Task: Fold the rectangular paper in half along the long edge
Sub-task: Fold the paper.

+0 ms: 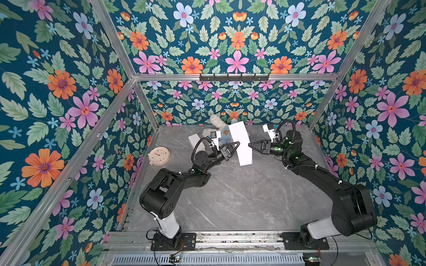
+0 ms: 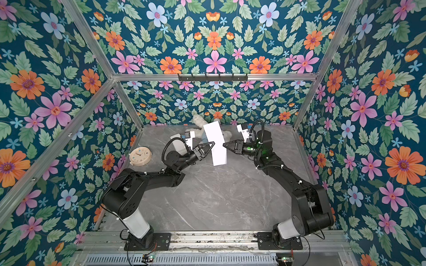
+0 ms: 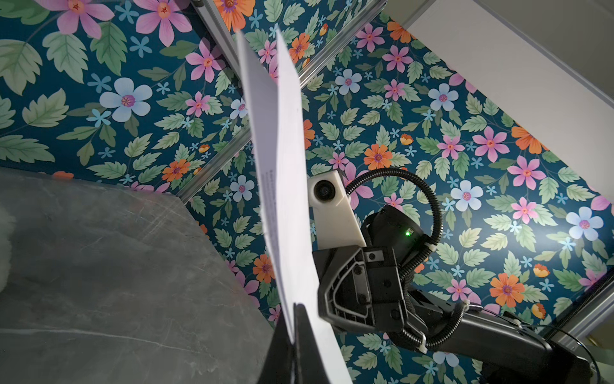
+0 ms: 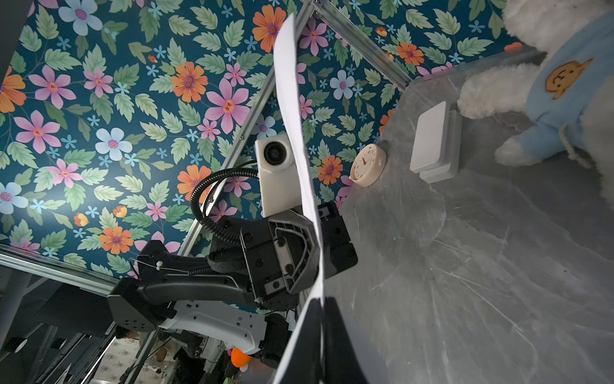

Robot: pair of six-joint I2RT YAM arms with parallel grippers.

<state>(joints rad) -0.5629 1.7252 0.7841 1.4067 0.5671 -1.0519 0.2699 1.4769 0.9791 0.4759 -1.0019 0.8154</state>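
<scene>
Left wrist view: pinches the rectangular paper at about the middle of one long edge, left claw pressed together on it. Hangs on edge in the air between the two claws, well clear of the marble table beneath them. Right claw nearly together about the opposite long edge; clamped or merely close, cannot tell. Bows visibly above the right claw, so probably limp, near weightless, quick to flutter. Likely slips from smooth pads under a sideways tug, and takes stray creases or tears if pulled from both claws at once. Best gripped shallow, right at the long edges, mid-length, keeping the corners free to line up before pressing any crease. Already doubled over or single, cannot tell.
</scene>
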